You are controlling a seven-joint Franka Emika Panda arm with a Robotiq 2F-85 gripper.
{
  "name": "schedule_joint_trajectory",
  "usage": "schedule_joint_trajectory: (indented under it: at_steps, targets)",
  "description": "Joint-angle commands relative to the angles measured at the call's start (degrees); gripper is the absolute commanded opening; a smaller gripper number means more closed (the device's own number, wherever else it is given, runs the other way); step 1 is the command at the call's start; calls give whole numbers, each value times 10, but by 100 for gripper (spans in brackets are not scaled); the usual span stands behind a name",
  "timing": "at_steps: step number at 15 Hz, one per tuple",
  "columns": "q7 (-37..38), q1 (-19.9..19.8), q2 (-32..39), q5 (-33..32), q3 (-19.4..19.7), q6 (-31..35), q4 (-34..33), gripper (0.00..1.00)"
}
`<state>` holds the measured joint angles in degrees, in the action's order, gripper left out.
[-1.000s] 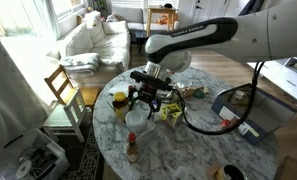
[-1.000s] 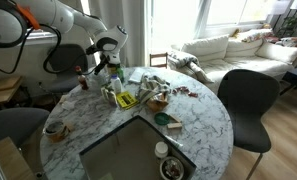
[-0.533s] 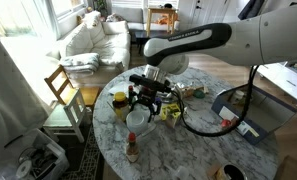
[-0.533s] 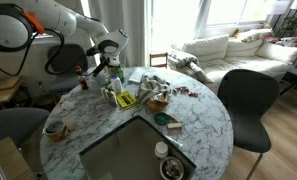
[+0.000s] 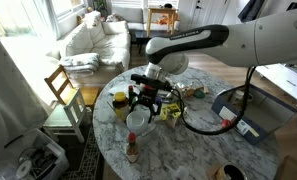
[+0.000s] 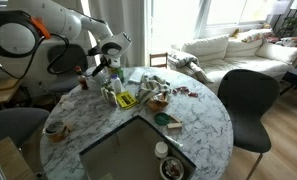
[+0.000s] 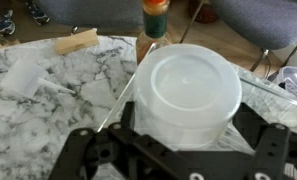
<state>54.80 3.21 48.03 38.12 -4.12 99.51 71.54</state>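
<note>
A white translucent plastic cup stands upside down on the marble table. My gripper is open, and its black fingers straddle the cup on either side; whether they touch it cannot be told. In both exterior views the gripper hangs low over the cup near the table's edge. Just beyond the cup stands a small sauce bottle with an orange and green top.
Yellow packets and snack clutter lie beside the cup. A wooden block lies at the far left. A grey open box, a bowl and a dark cup share the round table. Chairs stand round it.
</note>
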Motion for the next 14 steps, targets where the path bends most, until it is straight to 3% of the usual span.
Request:
schedule_joint_trajectory:
  at_steps: [1, 2, 4, 10, 14]
  targets:
    - [-8, -17, 29, 24, -16, -34, -34, 100]
    - [0, -15, 34, 22, -13, -40, -39, 97]
    - [5, -16, 38, 26, -12, -45, -43, 73]
    - [4, -29, 40, 55, -17, -57, -48, 58]
    - [6, -37, 28, 75, -14, -80, -42, 57]
